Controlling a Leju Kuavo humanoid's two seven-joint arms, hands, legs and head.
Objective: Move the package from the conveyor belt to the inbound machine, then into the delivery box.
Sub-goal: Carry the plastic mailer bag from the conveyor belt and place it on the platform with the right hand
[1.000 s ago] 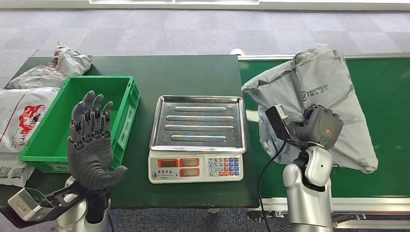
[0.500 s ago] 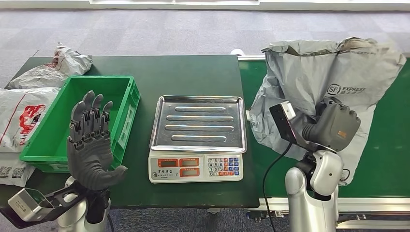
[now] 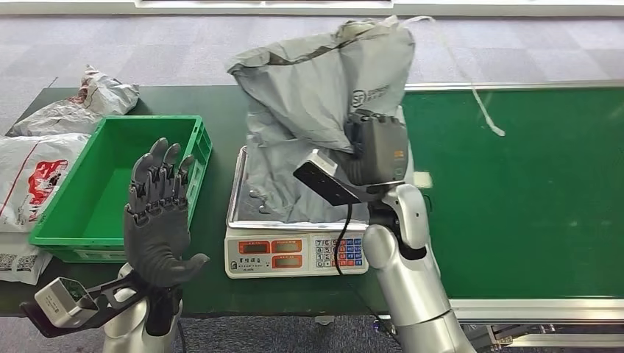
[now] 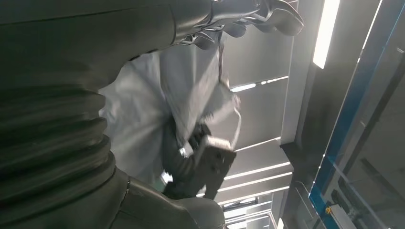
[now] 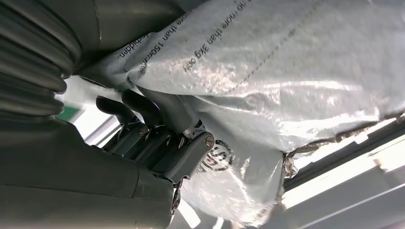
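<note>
Nearest the robot, the left hand (image 3: 158, 220) is raised upright in front of the table's front edge, palm forward, fingers spread and nothing held in it. Just behind it a green crate (image 3: 73, 220) is seen on the dark green table (image 3: 221, 110); its floor is bare as far as can be seen.

Beside the crate, the scale (image 3: 298, 254) with its steel tray (image 3: 239, 213) stands at the table's middle. The lower part of the grey package (image 3: 316, 81) is draped onto the tray, while the upper part is held up by the right hand (image 3: 377, 147), whose fingers are closed on the bag's plastic; in the right wrist view the dark fingers (image 5: 143, 112) are seen pressed into the crinkled film (image 5: 286, 71).

To the right, the green conveyor belt (image 3: 515, 184) is laid out flat, bordered by a metal rail along its near side. At the table's left end, white and grey parcels (image 3: 37, 169) are piled just beside the crate, one touching its outer wall. Beyond the table, grey carpet tiles (image 3: 184, 44) are seen running to the far wall.
</note>
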